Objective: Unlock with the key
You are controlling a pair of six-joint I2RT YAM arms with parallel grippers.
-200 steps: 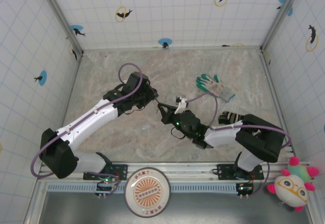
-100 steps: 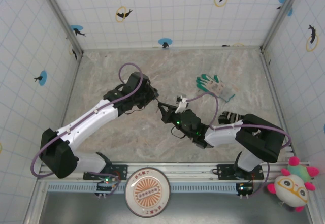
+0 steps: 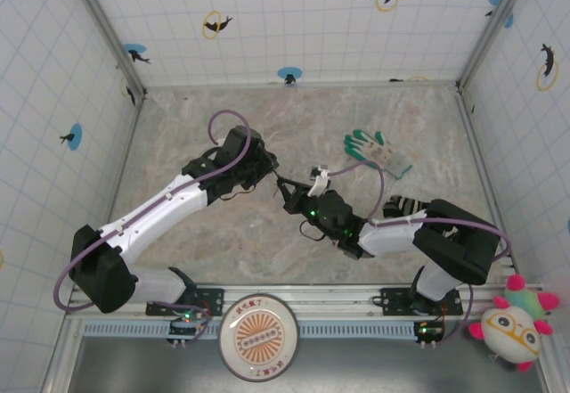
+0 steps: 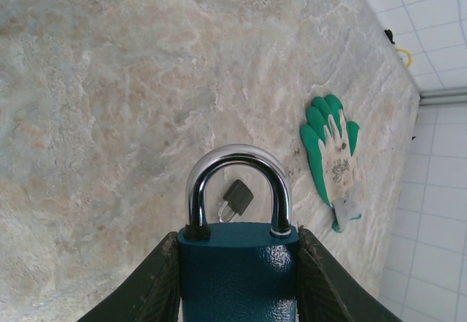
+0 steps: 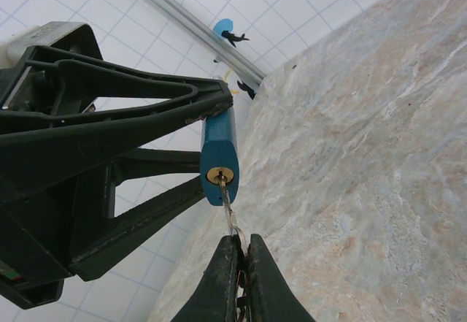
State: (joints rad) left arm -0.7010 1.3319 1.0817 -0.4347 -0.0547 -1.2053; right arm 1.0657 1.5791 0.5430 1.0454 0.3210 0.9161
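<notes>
My left gripper (image 4: 237, 240) is shut on the body of a teal-blue padlock (image 4: 237, 274), which it holds above the marble table. The chrome shackle (image 4: 238, 160) sits with both legs in the body. From the right wrist, the padlock (image 5: 219, 143) shows its brass keyhole (image 5: 220, 174). The thin silvery key (image 5: 229, 205) has its tip in that keyhole. My right gripper (image 5: 241, 243) is shut on the key's bow, just below the lock. From above, the left gripper (image 3: 265, 172) and right gripper (image 3: 287, 188) meet mid-table.
A green-and-white glove (image 3: 378, 152) lies at the back right of the table (image 3: 205, 126). A small dark block with a silvery loop (image 4: 238, 197) lies on the marble near the glove (image 4: 332, 158). Tiled walls (image 3: 53, 99) close in three sides.
The right wrist has barely moved. The left arm has held still.
</notes>
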